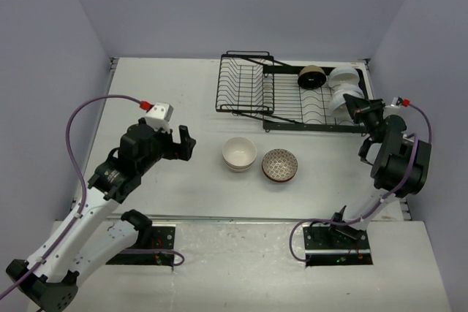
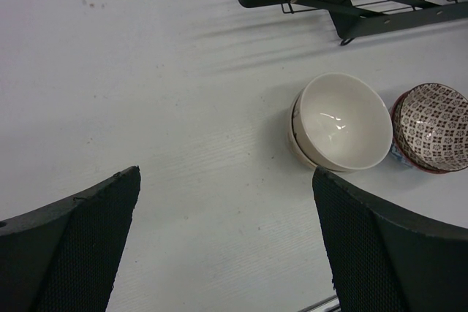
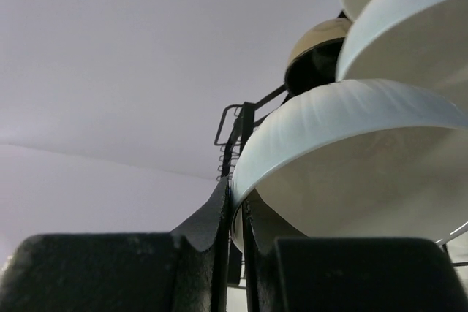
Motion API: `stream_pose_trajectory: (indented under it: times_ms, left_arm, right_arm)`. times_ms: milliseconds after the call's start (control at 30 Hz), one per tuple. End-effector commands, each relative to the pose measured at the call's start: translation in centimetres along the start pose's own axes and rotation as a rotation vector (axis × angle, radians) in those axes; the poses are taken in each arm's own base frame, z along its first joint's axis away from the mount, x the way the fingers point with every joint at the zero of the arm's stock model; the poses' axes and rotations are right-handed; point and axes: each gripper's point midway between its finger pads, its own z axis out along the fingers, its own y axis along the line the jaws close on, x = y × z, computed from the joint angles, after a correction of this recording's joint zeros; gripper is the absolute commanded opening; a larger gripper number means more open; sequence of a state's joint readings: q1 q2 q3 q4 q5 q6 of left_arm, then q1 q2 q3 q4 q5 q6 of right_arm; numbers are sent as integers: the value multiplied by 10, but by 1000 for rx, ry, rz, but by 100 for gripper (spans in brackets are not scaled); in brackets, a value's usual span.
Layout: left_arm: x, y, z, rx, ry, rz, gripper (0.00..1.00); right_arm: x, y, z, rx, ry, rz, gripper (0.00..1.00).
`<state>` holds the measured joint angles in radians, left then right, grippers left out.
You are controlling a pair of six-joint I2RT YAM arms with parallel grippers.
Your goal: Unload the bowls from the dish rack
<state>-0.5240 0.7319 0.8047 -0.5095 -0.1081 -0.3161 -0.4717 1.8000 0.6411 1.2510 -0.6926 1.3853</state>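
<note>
right gripper [image 3: 235,206] had its jaws pinched on the rim of a white bowl [image 3: 351,151] in the dish rack [image 1: 245,89]. best to lift it straight up and slow, missing the bowls [image 3: 409,31] beside it. left gripper [image 2: 227,175] had jaws wide apart over the bench [image 2: 146,71].

Robot lab cell, plain lilac walls [image 1: 241,5] around white table [image 1: 183,93]; cabled arms [image 1: 110,177] bolted on
</note>
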Motion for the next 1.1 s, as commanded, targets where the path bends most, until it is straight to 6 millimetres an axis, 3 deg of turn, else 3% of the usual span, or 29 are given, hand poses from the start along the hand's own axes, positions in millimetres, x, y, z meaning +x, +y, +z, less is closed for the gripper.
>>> stream_pose_trajectory:
  times_ms: [0, 200, 267, 300, 333, 367, 400, 433, 467, 500, 533, 567, 600, 667, 700, 733, 800, 833, 933, 1000, 1033, 1067]
  left_arm:
    - [-8, -6, 2, 42, -34, 28, 100]
    - [-6, -4, 3, 30, -29, 26, 100]
    - [-8, -3, 3, 21, -30, 24, 100]
    - [-9, -2, 3, 17, -31, 20, 100]
    - [-12, -4, 1, 19, -38, 2, 100]
    - [-16, -6, -2, 25, -49, -11, 100]
    - [-28, -12, -11, 54, -83, -26, 100]
    - [-37, -16, -16, 71, -107, -51, 100]
    - [-45, -19, -22, 81, -129, -61, 100]
    - [-62, -21, -32, 81, -158, -73, 100]
    - [-72, -22, -37, 75, -172, -84, 100]
    - [-81, -20, -38, 55, -174, -90, 100]
    - [-102, -23, -51, 56, -208, -102, 100]
    - [-122, -25, -55, 37, -218, -154, 100]
    - [-132, -28, -62, 47, -233, -177, 100]
    - [-151, -36, -75, 78, -279, -228, 100]
    - [-169, -48, -82, 142, -325, -266, 100]
    - [-180, -54, -89, 172, -344, -284, 100]
    - [-187, -63, -84, 196, -302, -276, 100]
    - [-174, -74, -67, 228, -212, -246, 100]
    - [-168, -78, -60, 244, -175, -234, 100]
    - [-152, -85, -43, 267, -82, -220, 100]
  right_arm:
    - [5, 126, -15, -428, 9, -363, 0]
    - [19, 140, -19, -445, 62, -344, 0]
    - [38, 154, -16, -462, 143, -366, 0]
    - [49, 151, -11, -449, 193, -377, 0]
    - [78, 162, -6, -465, 303, -461, 0]
    - [94, 166, -3, -463, 352, -509, 0]
    - [106, 189, -9, -487, 360, -606, 0]
    - [134, 179, 1, -410, 438, -718, 0]
    - [135, 182, 11, -323, 384, -795, 0]
    - [144, 188, 12, -290, 383, -890, 0]
    - [175, 203, 4, -292, 462, -1005, 0]
    - [179, 206, 5, -253, 457, -1049, 0]
    - [188, 211, 2, -246, 471, -1088, 0]
    - [229, 214, -18, -261, 596, -1215, 0]
    - [236, 207, -20, -220, 605, -1307, 0]
    - [274, 198, -43, -276, 744, -1425, 0]
    - [297, 173, -55, -213, 842, -1560, 0]
    - [320, 163, -77, -231, 947, -1613, 0]
    - [349, 149, -104, -245, 1029, -1733, 0]
    - [357, 153, -116, -277, 1028, -1786, 0]
    - [369, 166, -126, -334, 1031, -1805, 0]
    - [375, 171, -132, -365, 1038, -1814, 0]
